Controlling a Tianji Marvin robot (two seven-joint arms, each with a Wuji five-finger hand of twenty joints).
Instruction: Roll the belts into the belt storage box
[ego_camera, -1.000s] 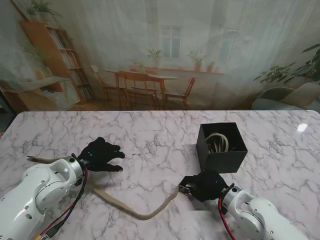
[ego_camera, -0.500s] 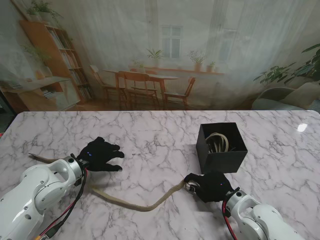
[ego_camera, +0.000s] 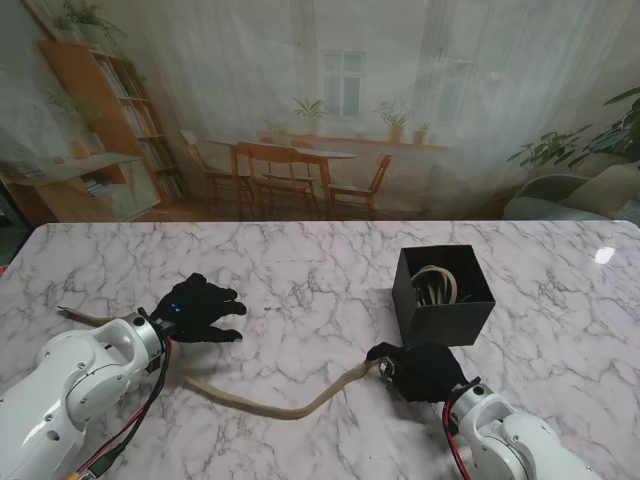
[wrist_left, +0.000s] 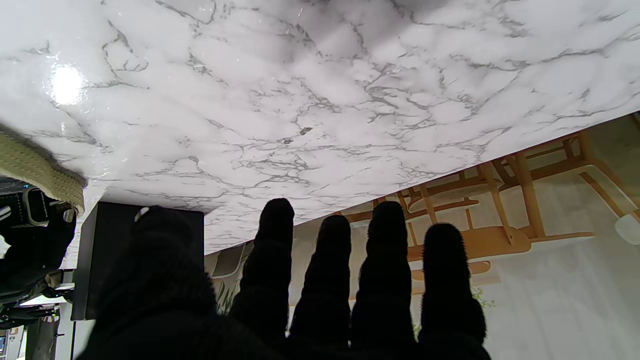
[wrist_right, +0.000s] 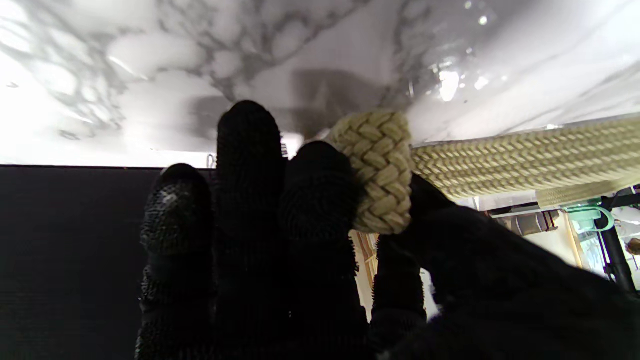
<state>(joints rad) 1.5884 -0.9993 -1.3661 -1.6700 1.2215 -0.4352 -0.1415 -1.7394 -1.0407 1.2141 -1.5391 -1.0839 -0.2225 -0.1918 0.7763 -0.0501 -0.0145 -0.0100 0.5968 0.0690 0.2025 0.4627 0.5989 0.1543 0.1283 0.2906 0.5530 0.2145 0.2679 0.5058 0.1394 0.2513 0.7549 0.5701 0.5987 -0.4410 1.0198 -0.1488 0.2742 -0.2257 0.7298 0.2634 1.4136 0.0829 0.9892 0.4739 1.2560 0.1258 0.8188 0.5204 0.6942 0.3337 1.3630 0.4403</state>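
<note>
The right hand (ego_camera: 425, 370) pinches the belt (ego_camera: 290, 408) end; the strap trails toward the open left hand (ego_camera: 200, 310), with the belt storage box (ego_camera: 442, 296) just beyond the right hand.

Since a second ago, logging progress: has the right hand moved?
Yes. The right hand, holding the belt, slid rightward, now nearer in front of the black box.

Left hand flat and spread, right hand pinched shut

Left hand (ego_camera: 200, 309) hovers palm-down, its fingers (wrist_left: 380, 260) straight and apart, holding nothing. Right hand (ego_camera: 420, 370) sits low nearer to me, fingers (wrist_right: 250, 165) curled, thumb pressing a braided belt (wrist_right: 380, 170) end.
</note>
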